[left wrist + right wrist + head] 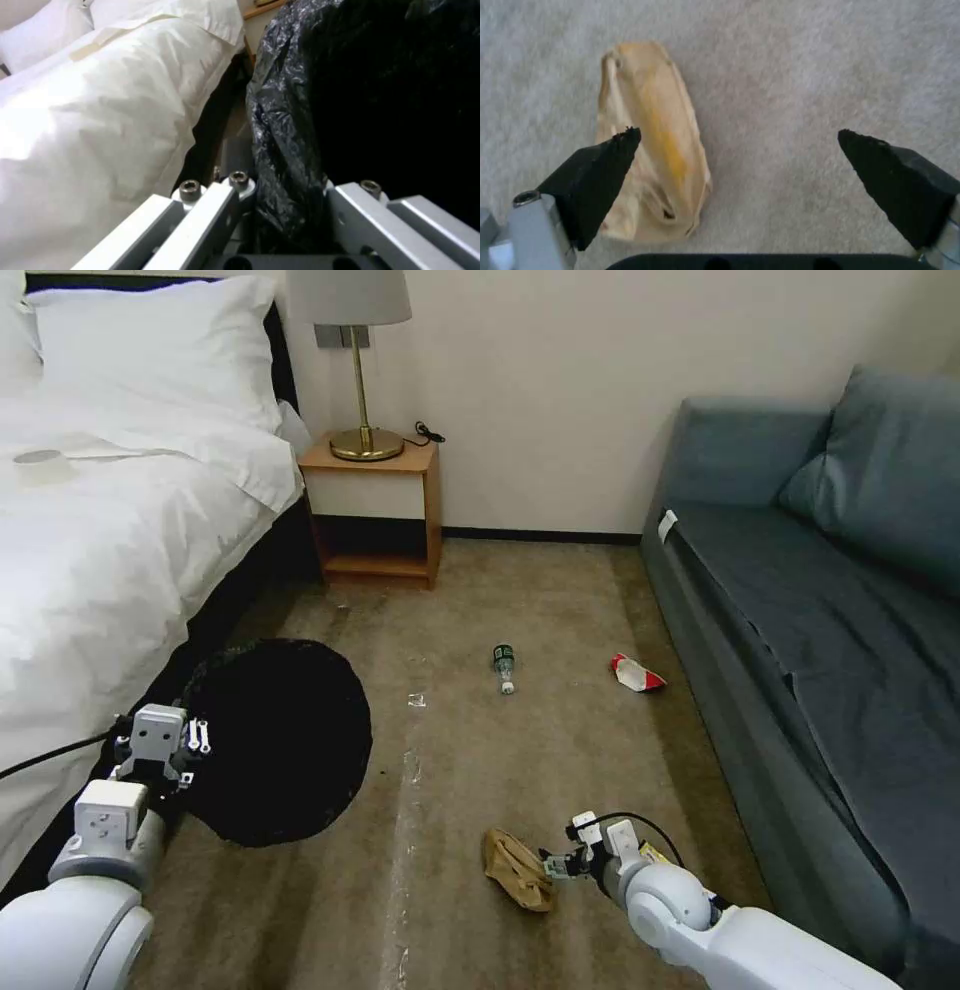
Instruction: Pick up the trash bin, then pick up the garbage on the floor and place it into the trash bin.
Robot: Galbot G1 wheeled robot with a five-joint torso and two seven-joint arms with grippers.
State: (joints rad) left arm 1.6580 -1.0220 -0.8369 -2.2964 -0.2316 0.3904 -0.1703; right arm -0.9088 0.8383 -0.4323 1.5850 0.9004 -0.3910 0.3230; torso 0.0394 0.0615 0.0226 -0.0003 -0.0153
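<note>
Black, tan and green on beige carpet

Crinkly black plastic bin liner (280, 740); crumpled tan-brown paper bag (517, 868) streaked yellow; clear green-labelled bottle (503, 667); red-and-white crumpled wrapper (636, 674) at its 3 o'clock; slate-blue fabric sofa (830, 600).

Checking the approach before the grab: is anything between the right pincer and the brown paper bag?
Nothing visible. The open right pincer hangs over bare carpet, with the brown paper bag at one fingertip.

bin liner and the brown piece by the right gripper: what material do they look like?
Trash bin liner: thin glossy black plastic film, judging by crinkles and highlights. Garbage at the right gripper: crumpled brown paper bag, matte, creased, probably kraft paper.
</note>
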